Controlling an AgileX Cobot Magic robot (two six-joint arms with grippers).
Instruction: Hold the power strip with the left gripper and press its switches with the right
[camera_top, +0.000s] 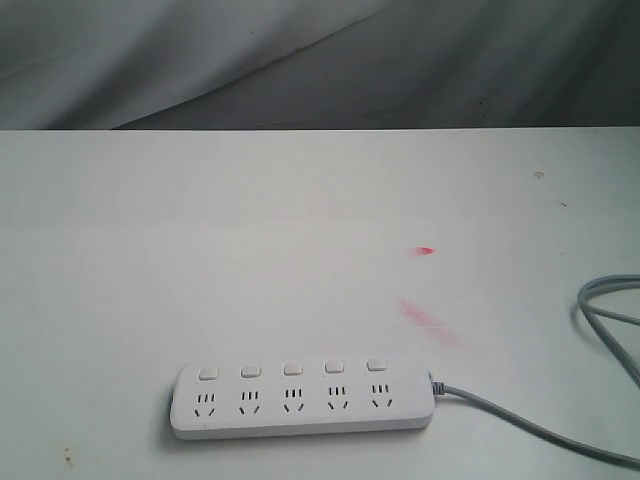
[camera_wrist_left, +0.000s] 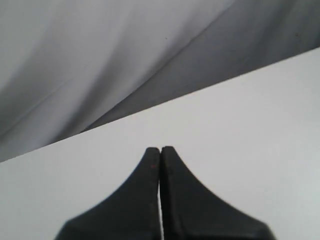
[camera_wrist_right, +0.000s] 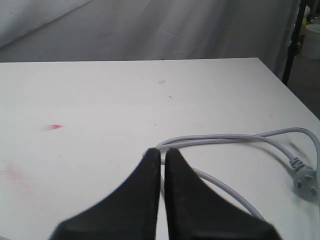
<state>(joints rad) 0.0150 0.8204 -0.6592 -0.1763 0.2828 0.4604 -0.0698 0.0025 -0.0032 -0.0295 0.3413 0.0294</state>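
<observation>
The power strip (camera_top: 300, 400) lies flat near the table's (camera_top: 250, 250) front edge, switches (camera_top: 292, 369) untouched, grey cable (camera_top: 520, 420) trailing right. Both claws are pressed together, holding nothing: the left gripper (camera_wrist_left: 160, 152) above bare table, the right (camera_wrist_right: 162, 152) above the cable.

Cable (camera_top: 520, 419) runs off exterior view's right edge; a stretch hides behind right tool (camera_wrist_right: 163, 152) in its wrist view. Switches (camera_top: 292, 369) too small to read on or off. Left tool (camera_wrist_left: 160, 150) base cropped, likewise right.
</observation>
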